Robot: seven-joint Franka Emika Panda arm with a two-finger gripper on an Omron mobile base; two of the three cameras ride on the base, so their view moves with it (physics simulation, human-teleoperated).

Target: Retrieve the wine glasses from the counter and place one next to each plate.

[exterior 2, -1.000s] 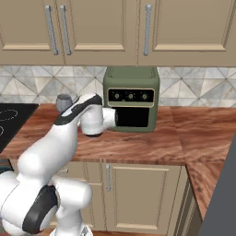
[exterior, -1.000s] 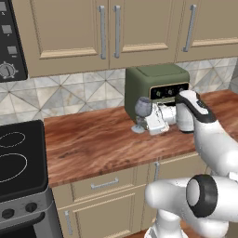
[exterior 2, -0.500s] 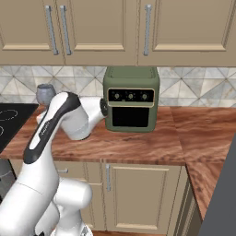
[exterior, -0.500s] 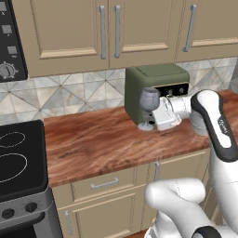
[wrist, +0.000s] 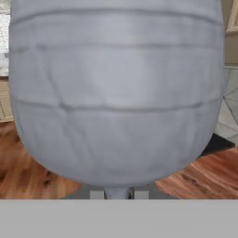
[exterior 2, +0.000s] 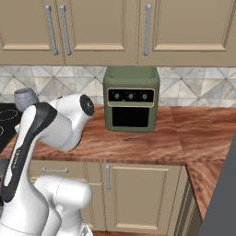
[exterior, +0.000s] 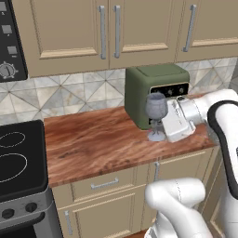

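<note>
**Glass gripped by the stem near the toaster oven**

The wine glass [exterior: 156,110] stands upright with its round foot at or just over the wood-grain tabletop [exterior: 93,139], just in front of the green toaster oven [exterior: 148,93] and toward the tabletop's right end; whether the foot touches the wood I cannot tell. The white gripper [exterior: 162,124] reaches in from the right at stem height, and its fingers are nearly closed on the thin stem, holding the glass. In the hand view the blue-grey bowl [wrist: 116,93] looms very close, with the stem [wrist: 116,193] dropping between the fingers at the lower edge. In the right base view the rim of the bowl [exterior 2: 25,99] peeks out above the arm [exterior 2: 50,124], to the left of the toaster oven [exterior 2: 131,99]. A black stovetop [exterior: 18,158] adjoins the tabletop's left edge. Beige cabinet doors [exterior: 107,32] hang above the patterned tile backsplash [exterior: 69,93], and drawers [exterior: 104,184] sit beneath the tabletop's front edge.
</note>
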